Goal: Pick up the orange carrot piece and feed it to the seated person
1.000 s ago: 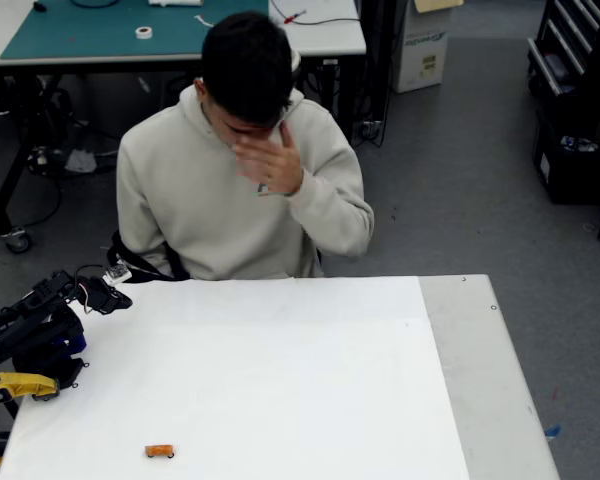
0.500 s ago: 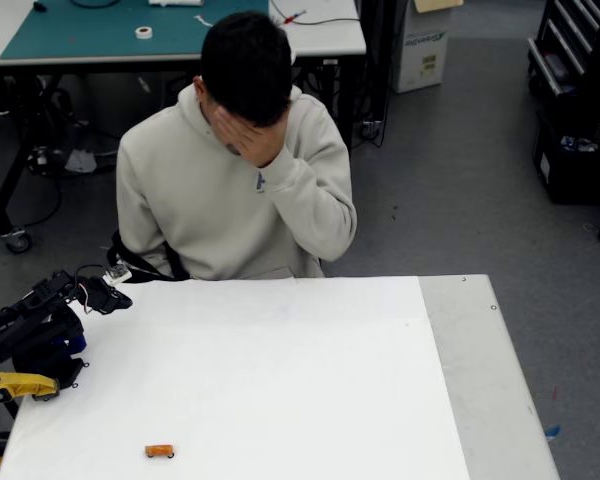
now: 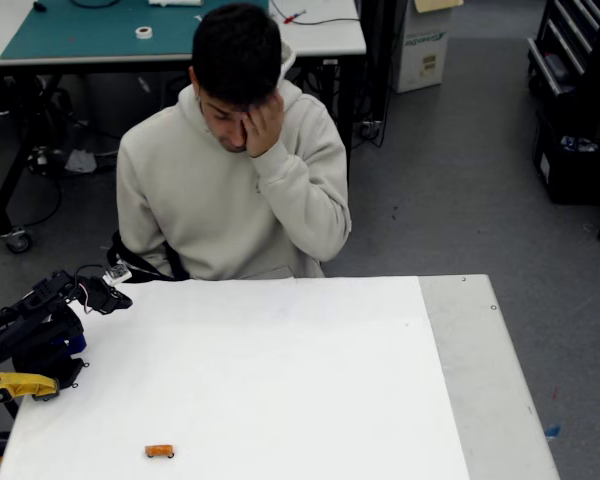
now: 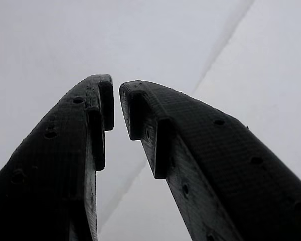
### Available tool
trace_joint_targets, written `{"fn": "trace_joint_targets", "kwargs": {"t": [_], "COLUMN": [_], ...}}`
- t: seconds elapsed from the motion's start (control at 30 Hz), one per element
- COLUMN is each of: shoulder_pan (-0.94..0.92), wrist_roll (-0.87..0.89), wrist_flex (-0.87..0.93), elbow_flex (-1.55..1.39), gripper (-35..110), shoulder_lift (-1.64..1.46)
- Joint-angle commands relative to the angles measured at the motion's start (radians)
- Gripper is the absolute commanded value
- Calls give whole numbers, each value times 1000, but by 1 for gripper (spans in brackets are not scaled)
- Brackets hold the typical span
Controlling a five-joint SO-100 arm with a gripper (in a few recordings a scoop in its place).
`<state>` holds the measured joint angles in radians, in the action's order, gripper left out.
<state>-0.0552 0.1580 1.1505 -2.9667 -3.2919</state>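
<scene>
Resting at the left edge of the fixed view, folded low: one black robot arm (image 3: 35, 325), its base clamped to the table edge.
Gripper (image 4: 116, 103): in the wrist view, two black fingers (image 4: 65, 150) nearly closed, a thin gap at the tips, nothing held between them; pale surface behind.
Yellow clamp (image 3: 18, 385): lower left of the fixed view, just below the arm, partly hidden by it.
Carrot piece (image 3: 159, 451): small, orange, lying on the white table (image 3: 310, 400) near the bottom left, well apart from the arm.
Person (image 3: 235, 170): seated behind the table's far edge, upper centre; light hoodie, head bowed, one hand (image 3: 262, 125) against the face; lap and legs hidden by the table. Chest lettering covered by the raised forearm, not readable.
Green mat (image 3: 100, 30): upper left on a rear bench, with a roll of tape (image 3: 143, 32); cut off at the top.
Cardboard box (image 3: 423, 45): upper right of centre, printing too small to read.
Dark rack (image 3: 575, 100): far right, cut off by the edge.
</scene>
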Motion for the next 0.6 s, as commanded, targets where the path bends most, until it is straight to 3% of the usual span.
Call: {"fn": "trace_joint_targets", "kwargs": {"t": [0.0,0.57], "shoulder_pan": [-12,-12], "wrist_roll": [5,-2], "wrist_flex": [14,14], "elbow_flex": [37,37], "gripper": [-2,-2], "shoulder_lift": [-11,-11]}}
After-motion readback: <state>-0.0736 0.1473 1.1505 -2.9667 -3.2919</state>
